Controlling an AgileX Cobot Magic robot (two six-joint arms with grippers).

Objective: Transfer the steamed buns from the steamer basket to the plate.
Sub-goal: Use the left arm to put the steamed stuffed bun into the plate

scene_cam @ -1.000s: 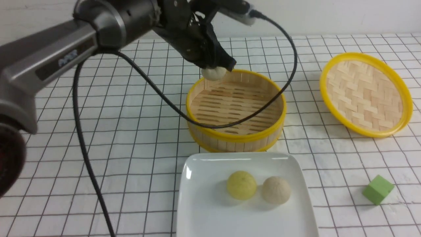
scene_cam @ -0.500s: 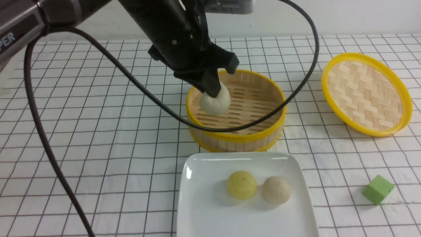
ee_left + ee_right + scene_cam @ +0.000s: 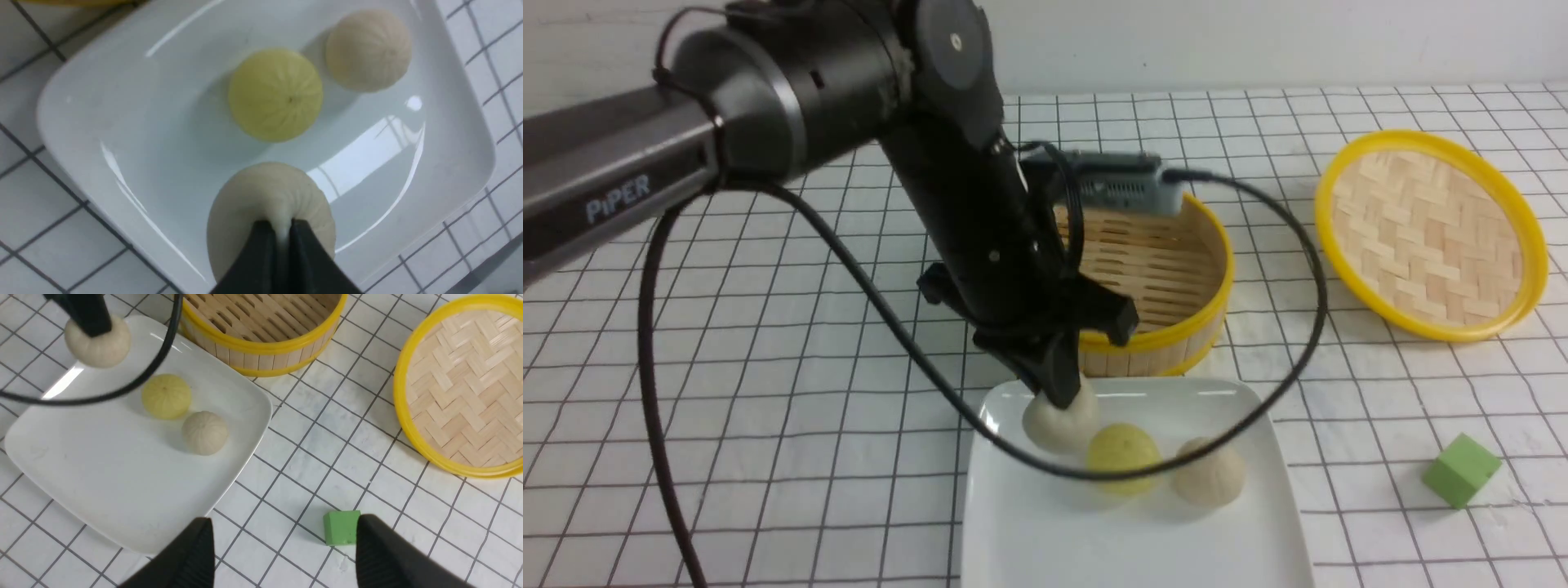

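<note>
My left gripper (image 3: 1063,394) is shut on the pinched top of a pale beige steamed bun (image 3: 1055,425) and holds it low over the back left part of the white plate (image 3: 1135,539). The wrist view shows both fingers squeezing that bun (image 3: 239,208) over the plate (image 3: 122,122). A yellow bun (image 3: 1123,449) and a second beige bun (image 3: 1209,482) rest on the plate side by side. Behind the plate, the steamer basket (image 3: 1176,331) shows no buns. My right gripper (image 3: 286,526) is open and holds nothing, above the table beside the plate's corner.
A flat woven lid (image 3: 1429,233) with a yellow rim lies at the back right. A green cube (image 3: 1460,469) sits on the checked cloth right of the plate. The left arm's black cable (image 3: 1282,359) loops over the basket and plate.
The left arm carried the beige bun out of the steamer basket, toward me and down to the plate. The two buns on the plate, the lid and the cube stayed put.
</note>
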